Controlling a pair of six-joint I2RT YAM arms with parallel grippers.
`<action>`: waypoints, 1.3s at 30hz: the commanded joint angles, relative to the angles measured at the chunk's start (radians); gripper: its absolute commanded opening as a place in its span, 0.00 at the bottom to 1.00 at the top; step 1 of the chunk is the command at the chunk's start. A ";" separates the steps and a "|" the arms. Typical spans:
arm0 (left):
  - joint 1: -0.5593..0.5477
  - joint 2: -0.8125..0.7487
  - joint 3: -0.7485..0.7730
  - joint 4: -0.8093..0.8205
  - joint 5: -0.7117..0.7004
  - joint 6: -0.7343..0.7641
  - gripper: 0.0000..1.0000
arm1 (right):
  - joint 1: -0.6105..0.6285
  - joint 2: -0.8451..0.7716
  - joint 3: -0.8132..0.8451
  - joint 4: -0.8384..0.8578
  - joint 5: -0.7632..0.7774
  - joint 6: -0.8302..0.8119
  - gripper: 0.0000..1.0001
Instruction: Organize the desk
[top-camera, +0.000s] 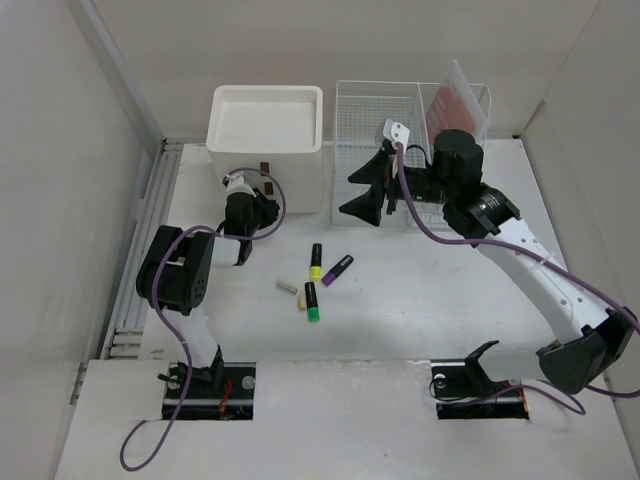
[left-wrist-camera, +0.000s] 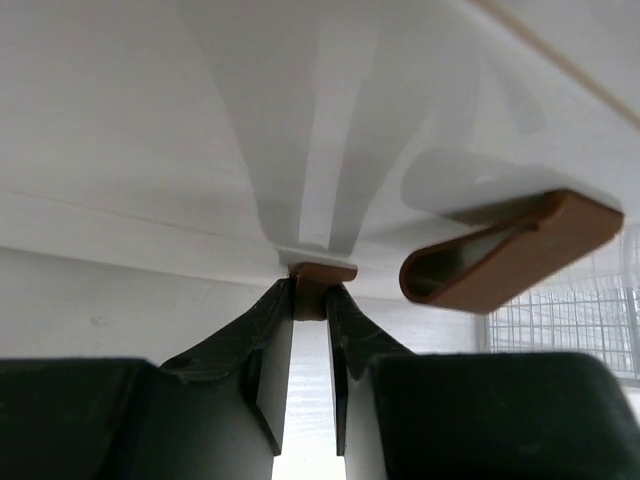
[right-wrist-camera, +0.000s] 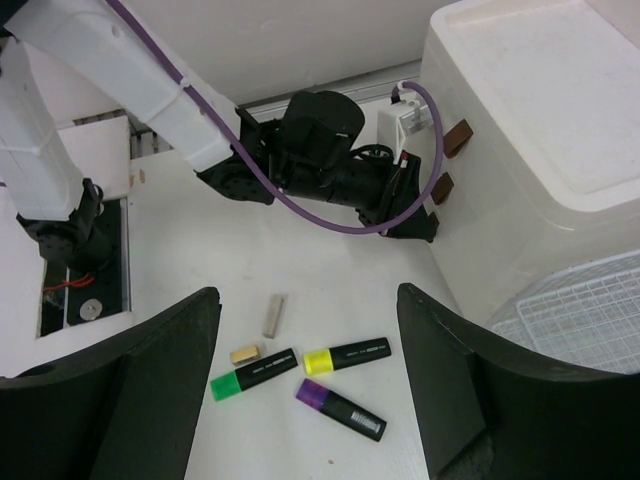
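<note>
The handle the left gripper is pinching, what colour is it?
Brown. The left wrist view shows the handle best, pinched by the left gripper.

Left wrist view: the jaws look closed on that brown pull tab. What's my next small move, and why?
Probably draw the left gripper a little straight back, away from the cream drawer box. Its jaws pinch the lower brown pull tab from both sides, the drawer looks closed, and the highlighters lie loose on the desk, so opening the drawer seems the likely step.
</note>
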 joint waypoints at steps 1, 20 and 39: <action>-0.017 -0.079 -0.042 0.006 -0.025 -0.009 0.00 | -0.005 -0.012 -0.003 0.058 -0.028 0.011 0.77; -0.091 -0.238 -0.275 0.086 -0.070 -0.067 0.00 | -0.005 -0.003 -0.012 0.058 -0.037 0.011 0.77; -0.146 -0.390 -0.459 0.118 -0.134 -0.122 0.00 | -0.005 0.015 -0.012 0.067 -0.056 0.011 0.77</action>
